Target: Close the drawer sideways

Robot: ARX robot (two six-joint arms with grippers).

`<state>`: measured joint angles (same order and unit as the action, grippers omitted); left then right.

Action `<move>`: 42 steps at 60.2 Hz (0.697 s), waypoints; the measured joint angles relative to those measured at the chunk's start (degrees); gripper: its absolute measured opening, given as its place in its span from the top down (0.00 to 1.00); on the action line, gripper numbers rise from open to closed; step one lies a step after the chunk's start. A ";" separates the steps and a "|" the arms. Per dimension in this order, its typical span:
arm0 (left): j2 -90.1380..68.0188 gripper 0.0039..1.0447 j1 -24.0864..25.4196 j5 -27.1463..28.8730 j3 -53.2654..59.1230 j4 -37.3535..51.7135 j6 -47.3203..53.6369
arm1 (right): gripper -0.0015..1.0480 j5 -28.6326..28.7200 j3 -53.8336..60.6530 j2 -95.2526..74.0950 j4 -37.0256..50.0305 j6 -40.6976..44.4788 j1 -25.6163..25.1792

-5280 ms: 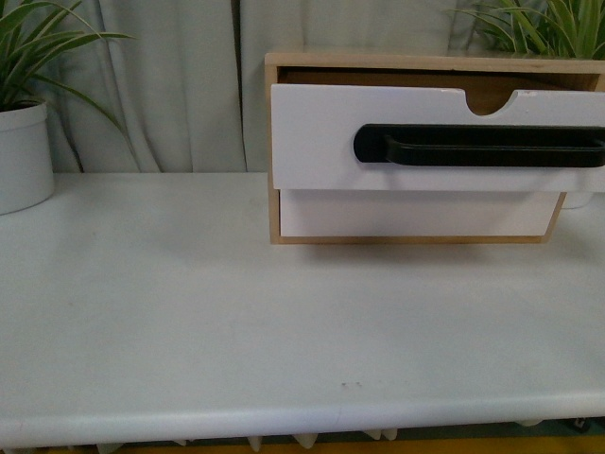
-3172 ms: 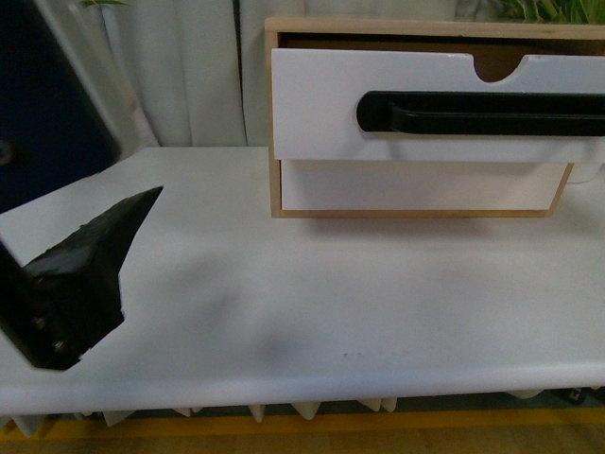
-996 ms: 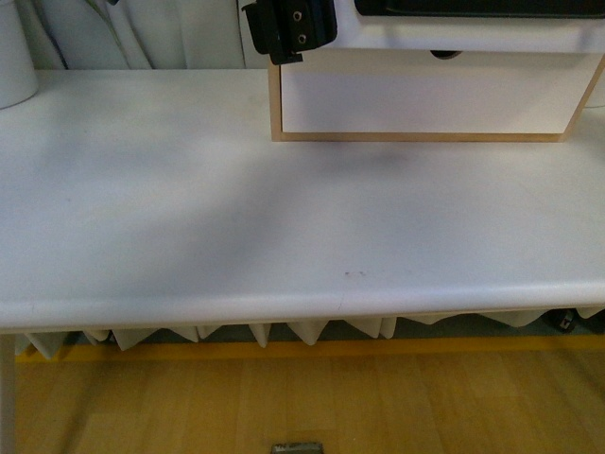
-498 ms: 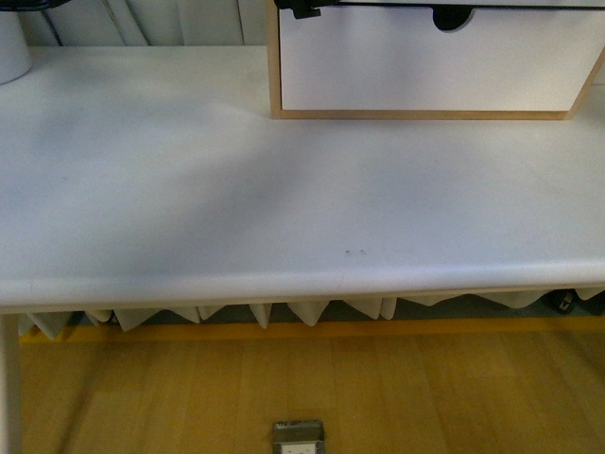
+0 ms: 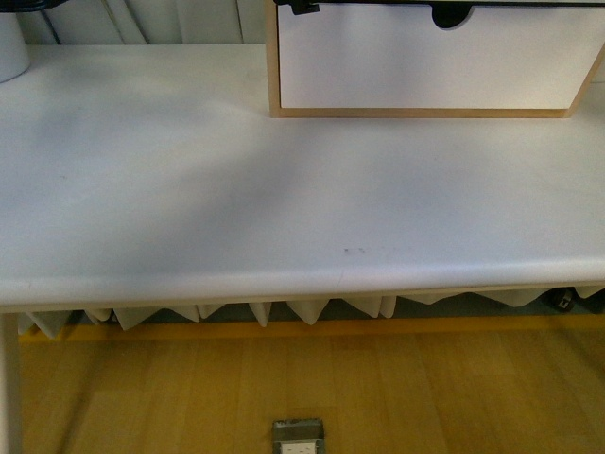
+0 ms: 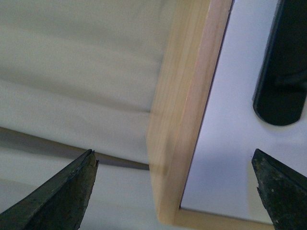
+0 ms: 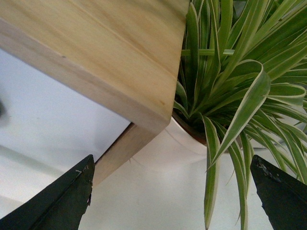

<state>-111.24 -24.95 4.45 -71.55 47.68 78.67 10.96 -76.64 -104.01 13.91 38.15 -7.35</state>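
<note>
In the left wrist view the drawer's white front (image 6: 230, 143) with the end of its black bar handle (image 6: 280, 72) sits in the light-wood frame (image 6: 184, 105). My left gripper (image 6: 175, 191) is open; its fingers (image 6: 62, 196) stand one on each side of the frame's side wall, touching nothing. My right gripper (image 7: 170, 199) is open and empty beside the frame's other corner (image 7: 120, 72), over the table. In the front view the handled drawer is out of view above; only the plain lower drawer front (image 5: 425, 66) shows.
A striped green plant (image 7: 240, 72) in a white pot (image 7: 192, 143) stands close behind the frame on the right. Another white pot (image 5: 9, 47) is at the table's far left. The white table (image 5: 284, 208) reaches to a near edge above a wood floor.
The front view has dropped, so the handled drawer has left the picture. That drawer stood pulled out at first. My left arm came in from the left up to the frame's corner.
</note>
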 joint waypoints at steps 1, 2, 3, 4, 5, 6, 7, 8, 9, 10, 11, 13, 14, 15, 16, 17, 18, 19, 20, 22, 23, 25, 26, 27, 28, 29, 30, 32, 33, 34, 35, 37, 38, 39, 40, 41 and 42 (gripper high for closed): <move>0.57 0.06 0.09 -0.02 0.83 0.11 -0.17 | 0.09 0.11 0.39 0.37 0.00 -0.02 0.00; 0.92 0.06 0.11 -0.02 1.29 0.17 -0.42 | 0.09 0.28 1.22 1.20 -0.07 -0.09 0.00; 1.31 0.06 0.15 -0.02 1.73 0.24 -0.48 | 0.09 0.37 1.68 1.70 -0.13 -0.11 0.00; 1.97 0.06 0.24 0.00 2.67 0.48 -0.87 | 0.09 0.59 2.54 2.69 -0.31 -0.15 0.00; 2.38 0.06 0.26 0.00 3.15 0.63 -1.03 | 0.09 0.63 2.99 3.23 -0.33 -0.17 0.00; 3.15 0.06 0.37 0.09 4.17 0.96 -1.33 | 0.09 0.74 3.87 4.35 -0.33 -0.31 0.00; 3.58 0.06 0.46 0.13 4.72 1.16 -1.62 | 0.09 0.74 4.31 4.94 -0.33 -0.42 0.00; 4.50 0.06 0.55 0.33 5.86 1.49 -2.38 | 0.09 0.76 4.74 5.55 -0.35 -0.55 0.00; 5.42 0.06 0.68 0.59 7.04 1.86 -2.95 | 0.09 0.76 5.60 6.84 -0.37 -0.77 0.00; 5.90 0.06 0.76 0.57 7.67 2.10 -3.10 | 0.09 0.85 6.47 8.13 -0.37 -1.03 0.00; 6.84 0.06 0.94 0.74 8.94 2.67 -3.74 | 0.09 0.92 6.93 8.85 -0.37 -1.18 0.00; 8.31 0.06 1.20 1.01 10.88 3.48 -4.79 | 0.09 1.03 8.28 10.95 -0.28 -1.66 0.00; 8.79 0.06 1.29 1.11 11.56 3.69 -5.16 | 0.09 1.07 9.27 12.31 0.00 -2.01 0.00; 9.77 0.06 1.51 1.38 12.94 4.04 -5.70 | 0.09 1.05 9.81 13.05 0.17 -2.12 0.00; 10.25 0.06 1.64 1.60 13.62 4.17 -6.32 | 0.09 1.05 10.91 14.49 0.52 -2.64 0.00; 11.26 0.06 1.84 1.95 15.06 4.35 -7.13 | 0.09 1.05 11.45 15.21 0.68 -2.82 0.00; 11.78 0.06 1.97 2.12 15.78 4.44 -7.58 | 0.09 1.01 12.63 16.68 0.87 -3.21 0.00; 13.38 0.06 2.38 2.86 17.94 4.50 -9.35 | 0.09 0.87 14.58 18.97 1.53 -4.15 0.02; 14.93 0.06 2.80 3.78 20.11 4.31 -11.91 | 0.09 0.63 15.91 20.50 1.90 -4.72 0.04; 17.16 0.06 3.45 4.85 22.95 3.10 -15.58 | 0.09 -0.20 19.52 24.33 3.02 -6.14 0.22; 18.78 0.06 3.96 5.46 24.96 2.29 -18.56 | 0.09 -0.55 21.05 25.90 3.52 -6.69 0.28; 21.00 0.06 4.57 6.03 27.78 1.90 -22.58 | 0.09 -2.01 25.03 29.83 4.98 -7.87 0.48; 22.64 0.06 5.01 6.34 29.86 1.90 -25.24 | 0.09 -3.08 27.47 32.24 5.97 -8.39 0.68; 23.80 0.06 5.20 6.45 31.23 1.90 -26.86 | 0.09 -3.80 29.09 33.83 6.67 -8.74 0.79; 25.64 0.06 5.51 6.60 33.27 1.73 -29.14 | 0.09 -4.55 30.75 35.47 7.32 -9.07 0.90; 26.97 0.06 5.64 6.78 34.67 1.49 -30.29 | 0.09 -5.66 33.18 37.90 8.15 -9.60 1.07; 29.03 0.06 5.73 7.28 36.72 0.90 -32.94 | 0.09 -6.49 34.75 39.56 8.50 -10.03 1.25; 32.68 0.06 5.95 7.50 40.06 -0.59 -36.63 | 0.09 -8.35 38.58 43.71 8.74 -11.34 1.62; 34.23 0.06 6.01 7.56 41.40 -1.31 -38.10 | 0.09 -9.46 40.76 46.21 8.70 -12.09 1.95; 36.59 0.06 6.05 7.63 43.34 -2.40 -40.06 | 0.09 -10.25 42.14 47.91 8.52 -12.52 2.16; 38.21 0.06 6.08 7.63 44.65 -3.08 -41.11 | 0.09 -11.28 44.11 50.45 8.04 -13.60 2.45; 41.53 0.06 6.27 7.72 47.19 -4.61 -43.12 | 0.09 -12.74 46.69 54.05 6.95 -14.91 2.73; 43.30 0.06 6.47 8.00 48.44 -5.70 -43.95 | 0.09 -13.14 47.32 54.95 6.62 -15.47 2.84; 44.15 0.06 6.56 8.17 48.98 -6.29 -44.81 | 0.09 -14.08 48.57 56.78 5.97 -16.06 3.04; 45.97 0.06 6.80 8.68 50.12 -7.72 -45.83 | 0.09 -14.99 49.88 58.71 5.20 -16.79 3.30; 48.00 0.06 6.99 9.25 51.25 -9.40 -47.69 | 0.09 -15.21 50.49 59.65 4.85 -17.16 3.41; 48.96 0.06 7.04 9.57 51.76 -10.29 -48.11 | 0.09 -16.15 51.76 61.59 4.13 -17.81 3.61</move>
<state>-62.28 -17.91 14.02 -19.79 37.39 30.57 -5.19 -24.88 -42.41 18.04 20.34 -3.75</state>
